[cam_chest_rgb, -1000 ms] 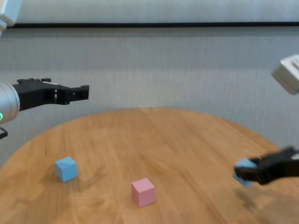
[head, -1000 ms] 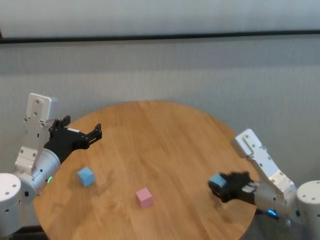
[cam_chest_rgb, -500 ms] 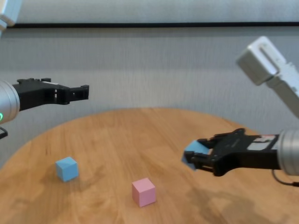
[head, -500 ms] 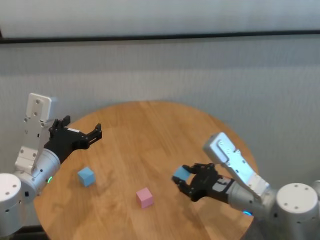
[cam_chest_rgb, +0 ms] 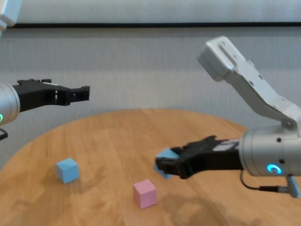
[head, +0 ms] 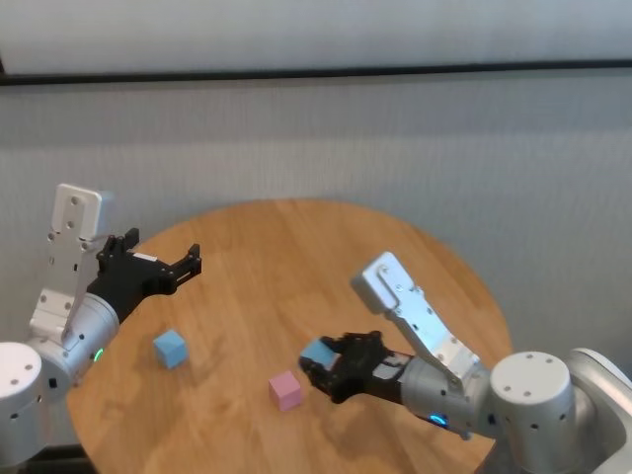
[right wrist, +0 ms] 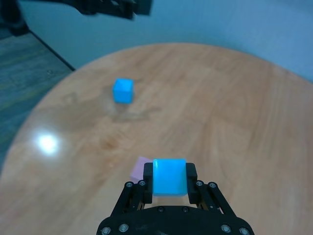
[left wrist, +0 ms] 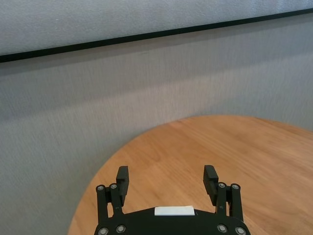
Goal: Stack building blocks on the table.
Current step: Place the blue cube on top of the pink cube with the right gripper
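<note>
My right gripper [head: 318, 363] [cam_chest_rgb: 163, 167] [right wrist: 169, 181] is shut on a light blue block [head: 315, 353] [cam_chest_rgb: 164, 156] [right wrist: 169, 176] and holds it in the air just right of and above the pale pink block [head: 284, 390] [cam_chest_rgb: 144, 193] [right wrist: 140, 167] on the round wooden table [head: 296, 257]. The second light blue block [head: 169, 348] [cam_chest_rgb: 67, 170] [right wrist: 122, 90] sits on the table's left side. My left gripper [head: 188, 261] [cam_chest_rgb: 83, 93] [left wrist: 166, 178] is open and empty, raised above the table's left edge.
A grey wall [head: 395, 138] with a dark rail stands behind the table. The table's rim [head: 464, 267] curves away at the right and the near edge lies close below the pink block.
My right arm has carried the light blue block leftward across the table, from near the right edge to just beside the pink block. The left arm has not moved.
</note>
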{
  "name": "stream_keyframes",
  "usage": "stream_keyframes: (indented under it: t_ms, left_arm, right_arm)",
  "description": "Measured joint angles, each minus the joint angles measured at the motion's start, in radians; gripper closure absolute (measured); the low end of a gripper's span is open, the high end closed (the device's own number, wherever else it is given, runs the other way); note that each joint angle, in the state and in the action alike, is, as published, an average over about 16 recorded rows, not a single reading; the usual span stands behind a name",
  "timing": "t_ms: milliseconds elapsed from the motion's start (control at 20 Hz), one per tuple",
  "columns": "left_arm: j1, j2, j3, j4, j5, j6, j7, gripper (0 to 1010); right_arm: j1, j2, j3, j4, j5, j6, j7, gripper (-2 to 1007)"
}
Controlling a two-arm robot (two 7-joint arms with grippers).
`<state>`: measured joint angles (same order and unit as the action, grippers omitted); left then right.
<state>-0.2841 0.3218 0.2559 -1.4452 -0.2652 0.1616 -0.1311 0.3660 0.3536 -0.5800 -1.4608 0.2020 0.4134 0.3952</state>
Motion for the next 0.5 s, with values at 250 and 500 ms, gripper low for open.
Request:
stream_keyframes:
  t_ms: [250,500]
  left_arm:
    - [0.0,0.0,0.0,0.0,0.0,0.0,0.0,11]
    - [0.0,0.0,0.0,0.0,0.0,0.0,0.0,11]
  right_arm:
    - [0.002,-0.027,-0.012,-0.017,-0.013,0.064,-0.001,636]
    - [0.001,-0.042,-0.026,-0.028,-0.032,0.1,0.004,636]
